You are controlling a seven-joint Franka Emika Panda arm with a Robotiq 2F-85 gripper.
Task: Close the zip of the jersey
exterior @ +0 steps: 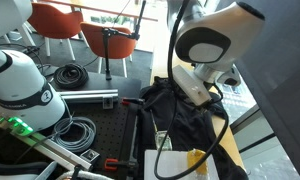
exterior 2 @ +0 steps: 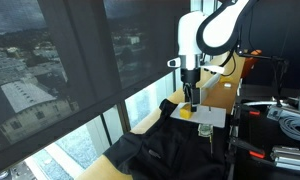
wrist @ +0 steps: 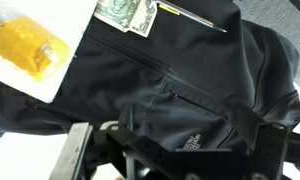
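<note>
Black jersey [exterior 2: 158, 150] at table [exterior 2: 222, 92] edge; end effector [exterior 2: 193, 104] above, jaws apart.

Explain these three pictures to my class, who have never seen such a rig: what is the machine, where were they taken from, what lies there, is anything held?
The white machine is a robot arm ending in a gripper, a two-fingered claw. Two pictures come from cameras standing outside the robot; the third comes from a camera on its wrist, looking down past the fingers. On the table lies a black jersey, with a banknote and a yellow thing in a bag on top of it. The gripper is open and holds nothing.
</note>
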